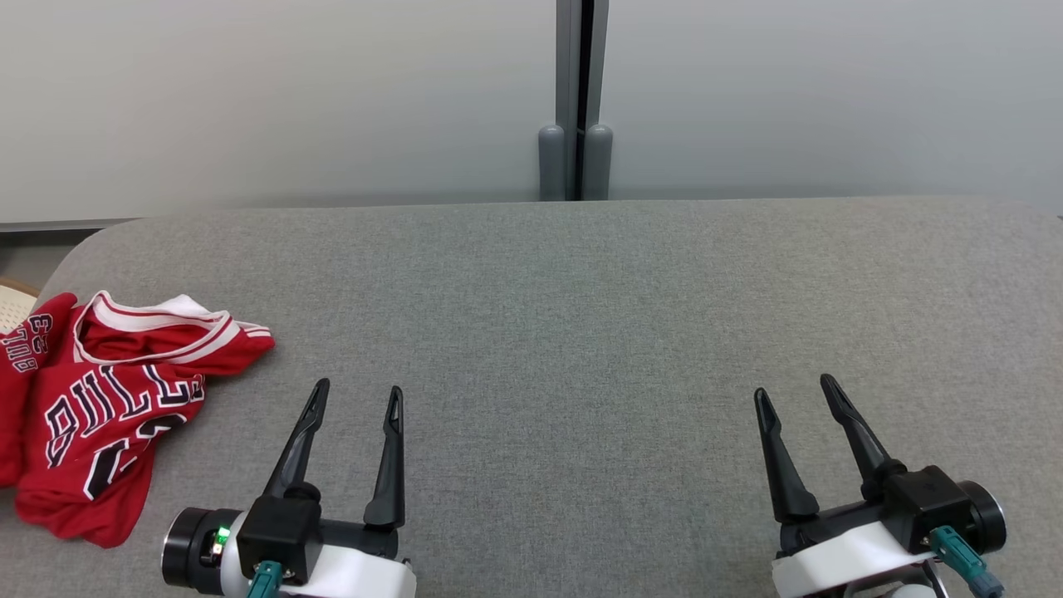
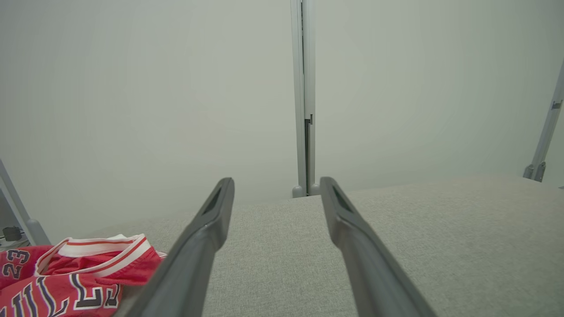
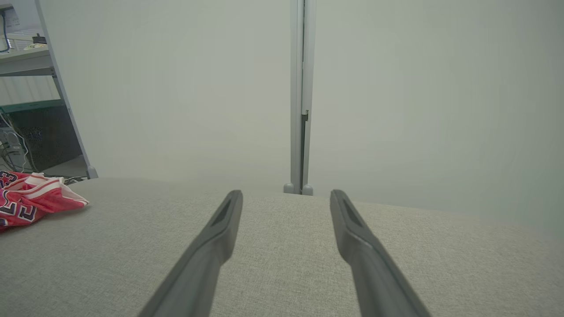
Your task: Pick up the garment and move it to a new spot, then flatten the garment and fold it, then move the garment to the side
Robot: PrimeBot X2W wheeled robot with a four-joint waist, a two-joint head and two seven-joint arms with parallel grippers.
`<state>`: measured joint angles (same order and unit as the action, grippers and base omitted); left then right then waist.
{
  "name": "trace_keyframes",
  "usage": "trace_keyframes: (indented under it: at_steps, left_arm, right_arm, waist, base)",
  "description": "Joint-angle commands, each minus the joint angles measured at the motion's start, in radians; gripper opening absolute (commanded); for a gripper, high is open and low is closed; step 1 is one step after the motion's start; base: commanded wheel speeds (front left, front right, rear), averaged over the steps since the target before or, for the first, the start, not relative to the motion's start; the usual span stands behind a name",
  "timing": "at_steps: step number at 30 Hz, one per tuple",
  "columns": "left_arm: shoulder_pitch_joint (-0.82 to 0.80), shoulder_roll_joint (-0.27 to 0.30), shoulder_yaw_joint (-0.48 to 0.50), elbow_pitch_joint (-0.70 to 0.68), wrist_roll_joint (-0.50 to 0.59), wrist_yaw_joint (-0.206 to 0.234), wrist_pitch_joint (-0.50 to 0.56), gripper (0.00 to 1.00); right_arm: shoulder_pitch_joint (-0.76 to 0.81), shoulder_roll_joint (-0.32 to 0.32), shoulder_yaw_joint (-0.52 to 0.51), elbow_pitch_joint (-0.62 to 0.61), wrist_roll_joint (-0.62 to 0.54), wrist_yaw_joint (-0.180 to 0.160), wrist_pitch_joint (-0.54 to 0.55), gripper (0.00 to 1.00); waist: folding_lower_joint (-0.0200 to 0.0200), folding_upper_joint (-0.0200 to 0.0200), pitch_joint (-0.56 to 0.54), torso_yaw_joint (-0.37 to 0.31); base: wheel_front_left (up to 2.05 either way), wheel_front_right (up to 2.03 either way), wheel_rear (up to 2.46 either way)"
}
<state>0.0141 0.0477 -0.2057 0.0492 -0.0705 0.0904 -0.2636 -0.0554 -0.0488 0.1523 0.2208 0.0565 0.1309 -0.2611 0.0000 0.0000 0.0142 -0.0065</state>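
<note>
The garment is a red basketball jersey with white trim and dark lettering, lying crumpled at the far left of the grey fabric table. It also appears at the lower left in the left wrist view as the garment and at the left edge in the right wrist view as the garment. My left gripper stands open just right of the jersey, apart from it, with nothing between its fingers. At the lower right my right gripper is open and empty too.
A pale partition wall with a grey vertical post stands behind the table's far edge. Shelving and cables sit beyond the table's left end. A pale wicker-like object peeks past the left edge.
</note>
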Motion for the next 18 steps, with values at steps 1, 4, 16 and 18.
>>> trace_keyframes:
  at_steps: [1, 4, 16, 18]
  left_arm:
    - [0.007, 0.005, 0.005, 0.002, 0.007, 0.001, -0.002, 1.0]
    - [0.008, 0.005, 0.007, 0.006, 0.007, -0.002, -0.002, 1.0]
    - [0.007, 0.005, 0.006, 0.022, -0.012, 0.007, -0.001, 1.0]
    - [0.007, 0.005, 0.003, 0.025, -0.008, 0.011, -0.001, 1.0]
  right_arm:
    - [0.006, -0.003, 0.002, 0.001, 0.002, 0.0, -0.006, 1.0]
    - [0.008, -0.003, 0.003, 0.002, 0.004, 0.0, -0.006, 1.0]
    - [0.021, -0.003, 0.005, 0.001, 0.0, 0.0, -0.006, 1.0]
    - [0.027, -0.003, 0.005, 0.003, -0.002, 0.0, -0.006, 1.0]
  waist:
    - [0.0, 0.0, -0.001, 0.001]
    - [0.0, 0.0, -0.002, 0.003]
    - [0.0, 0.0, 0.0, 0.065]
    - [0.0, 0.0, -0.004, 0.098]
  base:
    - [0.0, 0.0, 0.0]
    - [0.0, 0.0, 0.0]
    - [0.0, 0.0, 0.0]
    - [0.0, 0.0, 0.0]
